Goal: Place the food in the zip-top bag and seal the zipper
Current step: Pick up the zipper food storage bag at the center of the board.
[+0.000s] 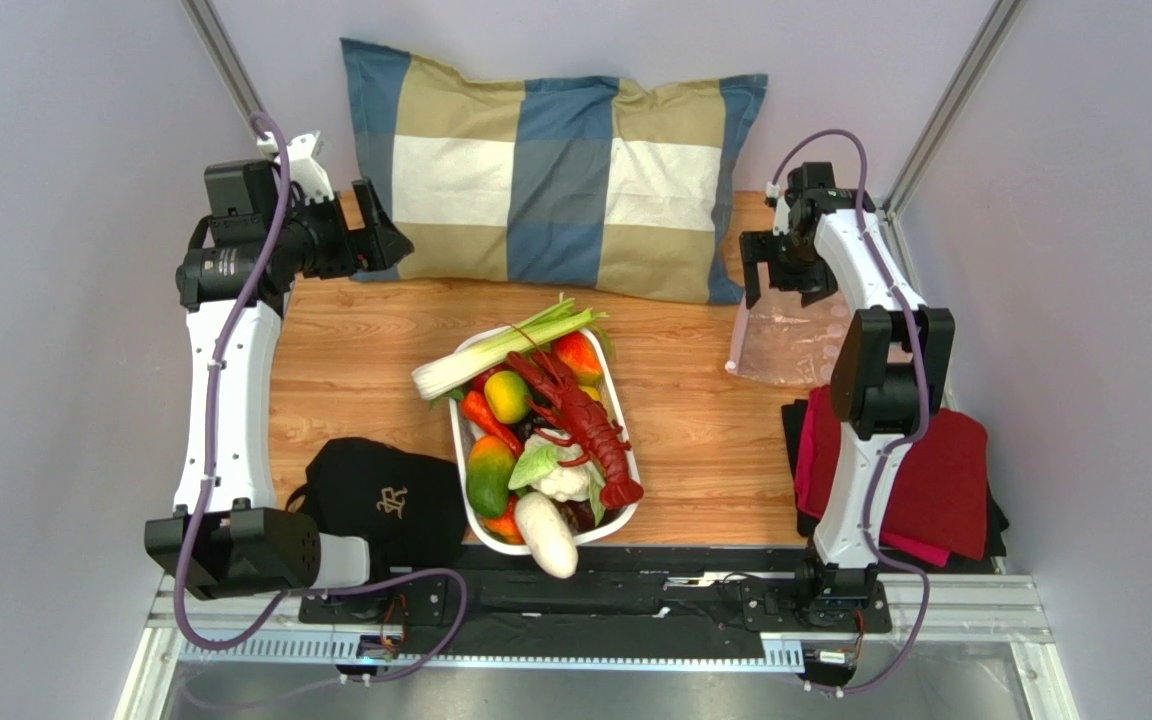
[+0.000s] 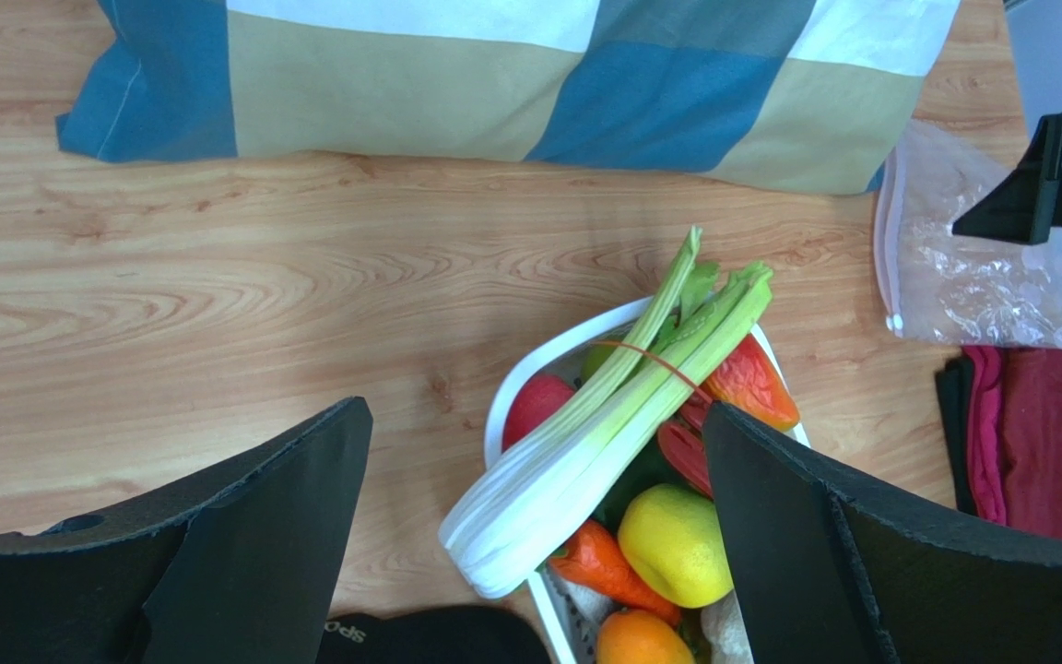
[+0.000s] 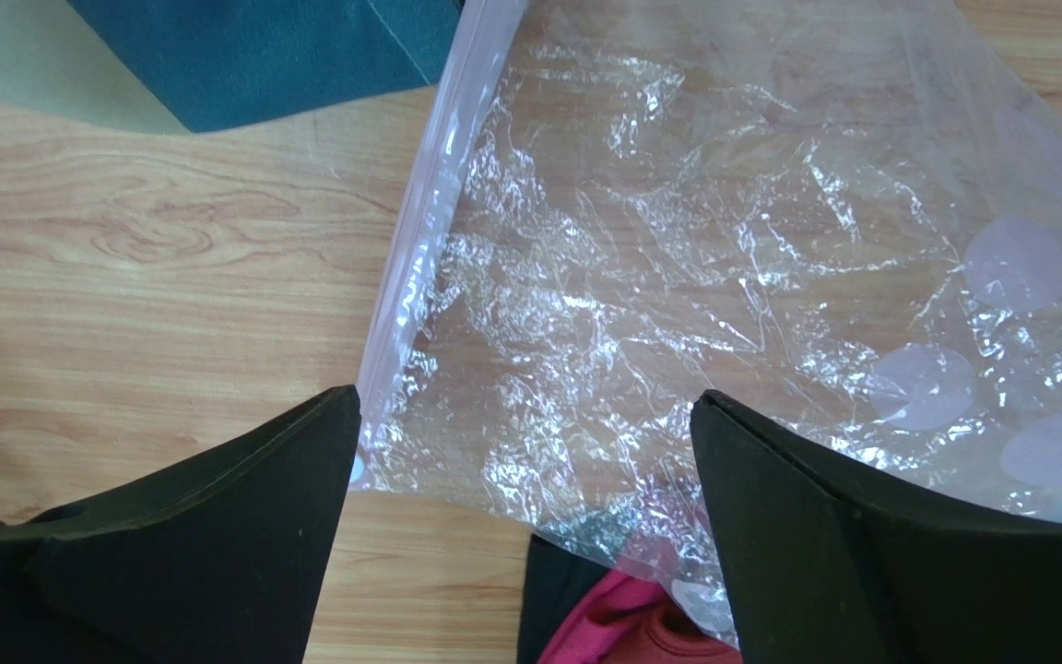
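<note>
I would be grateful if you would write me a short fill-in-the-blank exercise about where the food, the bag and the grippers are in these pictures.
1. The food lies in the white basket, and the zip-top bag holds ____ of it.
2. The left gripper and the right gripper both have their jaws ____.
3. The leek-like stalk lies at the basket's end nearest the checked ____.
4. A black ____ lies left of the basket.
Missing words: none; open; pillow; cap.
</note>
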You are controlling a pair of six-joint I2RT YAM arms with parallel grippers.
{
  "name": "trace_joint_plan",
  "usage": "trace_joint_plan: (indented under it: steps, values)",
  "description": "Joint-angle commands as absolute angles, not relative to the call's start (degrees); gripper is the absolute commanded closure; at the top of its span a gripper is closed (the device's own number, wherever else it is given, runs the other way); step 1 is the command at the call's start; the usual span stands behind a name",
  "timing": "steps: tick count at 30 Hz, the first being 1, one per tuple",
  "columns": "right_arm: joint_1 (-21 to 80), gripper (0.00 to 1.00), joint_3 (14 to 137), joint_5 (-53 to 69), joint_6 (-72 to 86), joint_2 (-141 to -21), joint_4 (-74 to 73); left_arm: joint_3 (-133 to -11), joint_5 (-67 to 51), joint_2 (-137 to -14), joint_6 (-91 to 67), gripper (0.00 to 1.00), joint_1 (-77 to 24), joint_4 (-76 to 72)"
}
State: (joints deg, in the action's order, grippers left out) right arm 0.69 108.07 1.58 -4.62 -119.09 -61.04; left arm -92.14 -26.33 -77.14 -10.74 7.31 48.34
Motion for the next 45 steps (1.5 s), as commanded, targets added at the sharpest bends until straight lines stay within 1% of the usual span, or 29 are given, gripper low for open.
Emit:
trace_joint_plan:
  steps: [1, 2, 5, 12, 13, 18, 21, 24, 25, 27, 28, 29, 30, 32, 33, 35, 36, 40, 45]
  values:
    - [1.0, 0.08, 111.5, 1.4, 1.6, -121.9, -56.8, -91.8, -27.0, -77.5, -12.3, 0.01, 7.5, 46.8]
    - [1.1, 0.10, 112.0, 0.6, 2.0, -122.5, -56.6, -91.8, -27.0, -77.5, -12.3, 0.01, 7.5, 46.8]
    - [1.0, 0.14, 114.0, 0.1, 3.8, -125.0, -55.6, -91.6, -27.0, -77.6, -12.2, 0.01, 7.5, 46.8]
    - [1.8, 0.17, 117.0, 0.2, 5.8, -129.3, -53.4, -90.4, -25.9, -77.7, -11.7, 0.01, 7.5, 46.8]
    - [2.0, 0.19, 117.2, -1.7, 5.8, -130.2, -53.1, -90.2, -25.7, -77.7, -11.6, 0.01, 7.5, 46.8]
    - [2.1, 0.22, 118.7, -2.6, 5.7, -133.1, -52.7, -90.0, -25.2, -78.0, -11.6, 0.01, 7.6, 47.0]
    - [2.2, 0.27, 119.2, -2.5, 5.7, -134.1, -52.6, -90.3, -25.4, -78.2, -11.6, 0.01, 7.5, 47.1]
    - [2.1, 0.35, 119.3, -1.8, 5.9, -134.4, -51.9, -90.5, -25.3, -78.2, -11.6, 0.01, 7.5, 47.1]
    - [2.1, 0.39, 119.2, -1.7, 5.8, -134.4, -51.9, -90.5, -25.4, -78.2, -11.5, 0.01, 7.5, 47.2]
    - [2.0, 0.44, 119.1, -1.3, 5.8, -134.6, -51.6, -90.6, -25.5, -78.3, -11.4, 0.01, 7.5, 47.4]
    - [1.9, 0.52, 118.9, -1.0, 5.6, -134.7, -51.6, -90.8, -25.6, -78.4, -11.4, 0.01, 7.5, 47.4]
    - [1.9, 0.57, 118.7, -0.9, 5.5, -134.8, -51.6, -90.9, -25.7, -78.3, -11.3, 0.01, 7.4, 47.5]
    - [1.9, 0.68, 118.7, -0.8, 5.4, -134.7, -51.6, -91.1, -25.7, -78.3, -11.2, 0.01, 7.5, 47.7]
    - [1.8, 0.78, 117.9, -0.8, 4.9, -134.6, -51.5, -91.1, -25.6, -78.2, -10.8, 0.01, 7.5, 47.9]
    - [1.8, 0.88, 117.5, 1.1, 4.7, -134.1, -51.6, -91.3, -25.6, -78.1, -10.6, 0.01, 7.5, 48.0]
    - [1.4, 0.98, 116.6, 2.1, 4.1, -133.1, -52.0, -91.3, -25.7, -77.9, -10.4, 0.01, 7.5, 48.3]
    - [1.3, 1.00, 116.2, 2.6, 4.0, -132.3, -52.1, -91.3, -25.8, -77.7, -10.3, 0.01, 7.5, 48.3]
    - [0.4, 1.00, 112.5, 7.1, 1.8, -125.6, -51.8, -91.2, -27.2, -77.2, -8.6, 0.01, 7.6, 47.8]
    - [-2.6, 1.00, 107.4, 14.2, 0.3, -117.7, -50.6, -90.5, -33.5, -75.5, -5.5, 0.01, 7.4, 45.4]
